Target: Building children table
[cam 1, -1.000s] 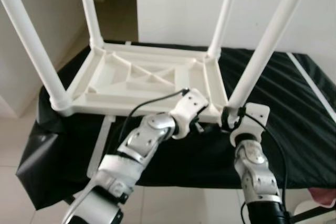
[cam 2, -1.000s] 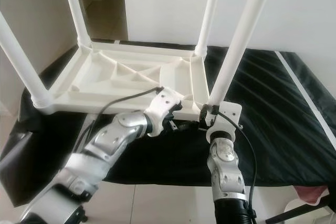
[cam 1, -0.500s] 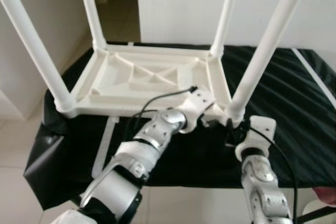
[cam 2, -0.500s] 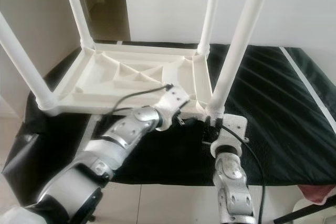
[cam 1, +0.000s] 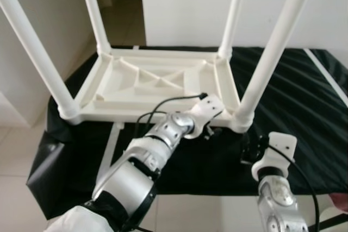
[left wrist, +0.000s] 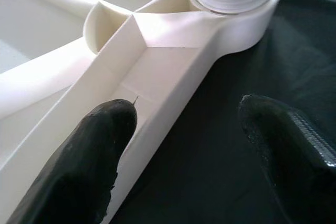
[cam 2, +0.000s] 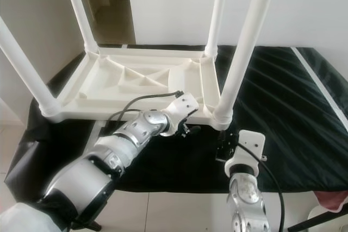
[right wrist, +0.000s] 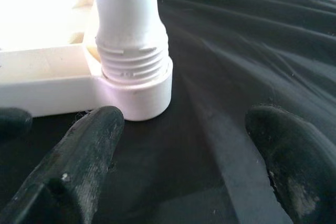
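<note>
A white plastic children's table [cam 1: 136, 113] lies upside down on a black cloth [cam 1: 304, 107], its four legs pointing up. The near right leg [cam 1: 269, 52] stands screwed into its corner socket [right wrist: 134, 85]. My left gripper [cam 1: 210, 132] is open at the table's near rim beside that corner; in the left wrist view one finger [left wrist: 94, 156] sits against the rim [left wrist: 157, 77] and the other is over the cloth. My right gripper [cam 1: 248, 148] hangs open just short of the leg's base [right wrist: 128, 30], with nothing between its fingers [right wrist: 84, 156].
The black cloth covers a low surface that drops off at its near edge to pale floor tiles [cam 1: 16, 188]. A white strip [cam 1: 110, 148] lies on the cloth at the near left. A doorway [cam 1: 122, 4] opens behind, beside a white wall. Something pink [cam 2: 326, 199] sits low right.
My right gripper has let go of the near right leg and drawn back toward me. My left arm has reached further along the near rim toward that corner.
</note>
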Robot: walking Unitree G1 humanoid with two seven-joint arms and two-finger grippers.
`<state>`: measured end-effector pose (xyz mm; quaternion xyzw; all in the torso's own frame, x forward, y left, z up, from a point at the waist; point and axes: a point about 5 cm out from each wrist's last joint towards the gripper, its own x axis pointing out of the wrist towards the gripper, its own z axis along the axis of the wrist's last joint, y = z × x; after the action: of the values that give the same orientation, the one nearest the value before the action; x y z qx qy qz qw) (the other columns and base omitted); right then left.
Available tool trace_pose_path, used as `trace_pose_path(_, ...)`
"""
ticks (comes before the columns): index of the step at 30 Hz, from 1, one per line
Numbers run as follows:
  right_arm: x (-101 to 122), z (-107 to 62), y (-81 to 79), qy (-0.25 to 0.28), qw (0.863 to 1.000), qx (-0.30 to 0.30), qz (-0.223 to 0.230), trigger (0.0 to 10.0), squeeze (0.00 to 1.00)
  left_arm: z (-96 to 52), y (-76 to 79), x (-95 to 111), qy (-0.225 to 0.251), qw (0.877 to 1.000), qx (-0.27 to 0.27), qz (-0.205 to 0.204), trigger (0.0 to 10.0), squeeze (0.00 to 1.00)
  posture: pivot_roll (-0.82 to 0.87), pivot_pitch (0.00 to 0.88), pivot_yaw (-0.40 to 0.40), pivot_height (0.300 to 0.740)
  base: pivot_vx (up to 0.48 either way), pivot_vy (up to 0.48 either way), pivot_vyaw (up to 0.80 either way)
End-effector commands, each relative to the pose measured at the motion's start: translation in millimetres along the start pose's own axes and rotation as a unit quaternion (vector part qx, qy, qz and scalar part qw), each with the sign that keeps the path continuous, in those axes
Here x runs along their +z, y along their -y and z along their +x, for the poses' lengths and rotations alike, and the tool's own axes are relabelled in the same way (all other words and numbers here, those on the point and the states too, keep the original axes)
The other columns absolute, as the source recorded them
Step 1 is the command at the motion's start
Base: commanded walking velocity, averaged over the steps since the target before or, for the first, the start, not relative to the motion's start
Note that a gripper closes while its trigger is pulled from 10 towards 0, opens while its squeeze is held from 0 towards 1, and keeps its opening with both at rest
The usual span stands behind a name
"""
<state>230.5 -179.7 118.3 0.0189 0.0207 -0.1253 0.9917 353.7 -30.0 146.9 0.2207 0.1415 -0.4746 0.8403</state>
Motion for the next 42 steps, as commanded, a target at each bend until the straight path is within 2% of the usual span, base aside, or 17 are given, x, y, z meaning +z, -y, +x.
trace_pose_path(1,-1,-3.1,0.1,-0.007,1.0,0.0,0.003,10.0,0.0,-3.0,-18.5,1,-0.003,0.988,0.155,0.0,10.0,0.0,-0.08,0.0,0.032,0.74,0.0,0.0,0.0)
trace_pose_path(4,0,-4.7,0.8,-0.009,1.0,-0.002,0.002,10.0,0.0,-4.1,-21.9,3,0.003,0.987,0.161,-0.008,10.0,0.0,-0.08,0.0,0.038,0.74,0.0,0.0,0.0)
trace_pose_path(8,0,-7.2,1.4,-0.013,1.0,-0.003,0.002,10.0,0.0,-5.5,-26.6,6,0.001,0.984,0.178,0.002,10.0,0.0,-0.09,0.0,0.041,0.74,0.0,0.0,0.0)
trace_pose_path(11,0,-8.6,-0.2,-0.015,1.0,-0.001,0.002,10.0,0.0,-6.3,-29.8,8,0.007,0.98,0.196,-0.012,10.0,0.0,-0.09,0.0,0.045,0.74,0.0,0.0,0.0)
trace_pose_path(20,-1,-12.2,-0.4,-0.021,1.0,0.002,-0.001,10.0,0.0,-1.5,-20.7,-4,-0.032,0.982,0.184,0.029,10.0,0.0,-0.1,0.0,0.056,0.74,0.0,0.0,0.0)
trace_pose_path(29,0,-12.1,0.5,-0.024,1.0,-0.006,0.0,10.0,0.0,-2.2,-21.3,-7,-0.031,0.983,0.179,0.028,10.0,0.0,-0.11,0.0,0.064,0.74,0.0,0.0,0.0)
trace_pose_path(30,0,-11.8,0.1,-0.024,1.0,-0.006,0.0,10.0,0.0,-2.0,-20.7,-7,-0.026,0.985,0.17,0.031,9.3,0.0,-0.11,0.0,0.065,0.74,0.0,0.0,0.0)
trace_pose_path(31,0,-11.3,-0.1,-0.024,1.0,-0.007,0.0,10.0,0.0,-1.9,-19.9,-7,-0.025,0.986,0.159,0.037,8.0,0.0,-0.11,0.0,0.065,0.74,0.0,0.0,0.0)
trace_pose_path(36,0,-10.5,0.6,-0.023,1.0,-0.007,0.0,10.0,0.0,-1.2,-15.6,-12,-0.024,0.991,0.124,0.041,7.5,0.0,-0.11,0.0,0.069,0.74,0.0,0.0,0.0)
trace_pose_path(37,0,-10.3,1.0,-0.023,1.0,-0.007,-0.001,10.0,0.0,-0.8,-13.2,-14,-0.024,0.993,0.108,0.043,4.5,0.0,-0.11,0.0,0.069,0.74,0.0,0.0,0.0)
trace_pose_path(38,0,-10.3,1.0,-0.023,1.0,-0.007,-0.001,10.0,0.0,-0.8,-13.2,-14,-0.024,0.993,0.108,0.043,4.5,0.0,-0.11,0.0,0.069,0.74,0.0,0.0,0.0)
trace_pose_path(39,0,-10.0,1.6,-0.023,1.0,-0.008,-0.002,10.0,0.0,-0.4,-9.8,-18,-0.024,0.995,0.085,0.048,3.7,0.0,-0.11,0.0,0.072,0.74,0.0,0.0,0.0)
trace_pose_path(42,1,-9.6,2.7,-0.023,1.0,-0.008,-0.003,10.0,0.0,0.2,-4.6,-23,-0.026,0.996,0.053,0.06,3.7,0.0,-0.11,0.0,0.07,0.74,0.0,0.0,0.0)
